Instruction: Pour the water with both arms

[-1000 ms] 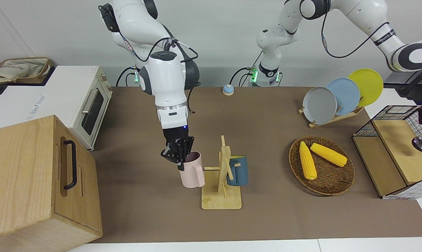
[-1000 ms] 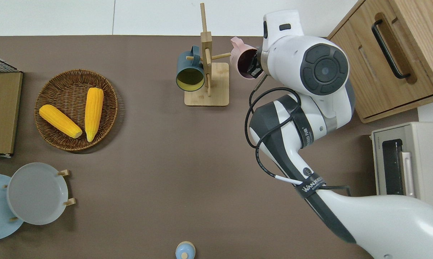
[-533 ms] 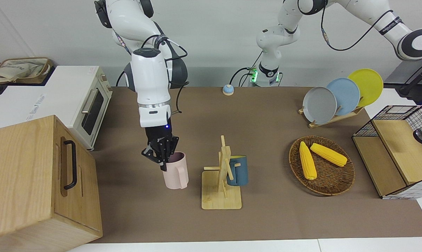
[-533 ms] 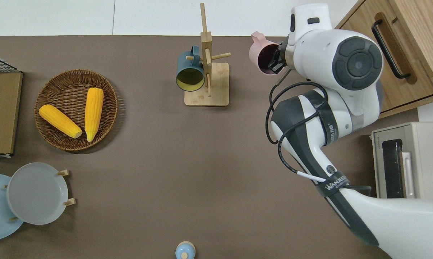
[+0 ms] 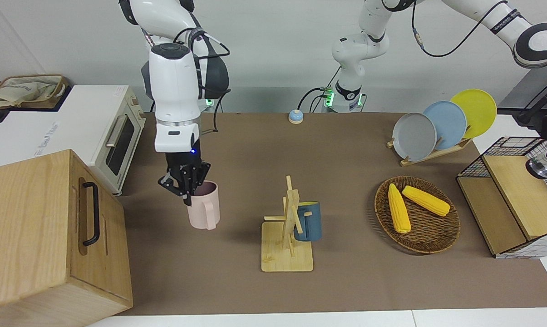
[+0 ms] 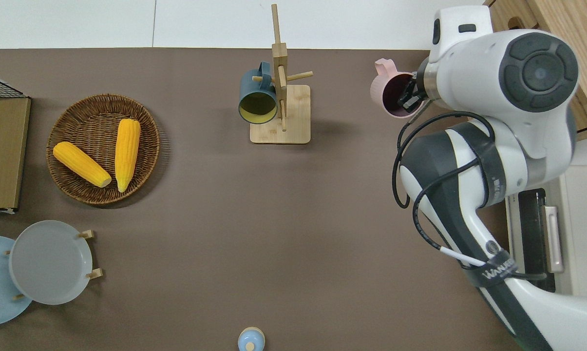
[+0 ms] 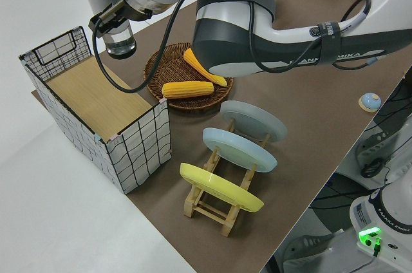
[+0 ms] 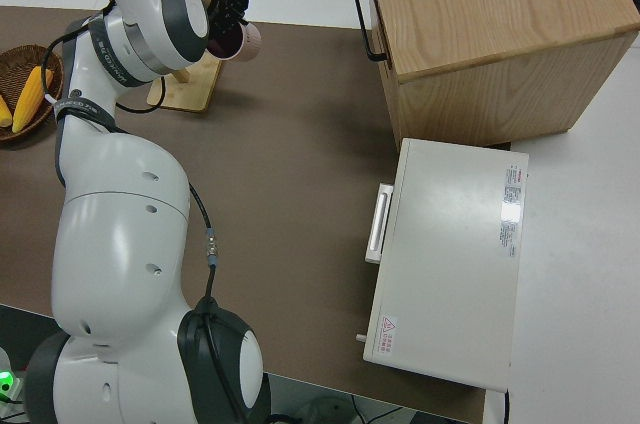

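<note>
Right, my right gripper (image 5: 185,188) points down, pinching the pink mug's (image 5: 204,205) rim, upright over the surface (image 6: 274,219) beside the rack (image 5: 288,236). My left gripper (image 7: 111,17) holds a container (image 7: 120,42) above the basket (image 7: 96,115).

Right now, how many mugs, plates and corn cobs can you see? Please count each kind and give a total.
Mugs: 2, the pink mug in the right hand and the blue mug on the wooden rack
Plates: 3, grey plate, blue plate, yellow plate
Corn cobs: 2
Total: 7
</note>
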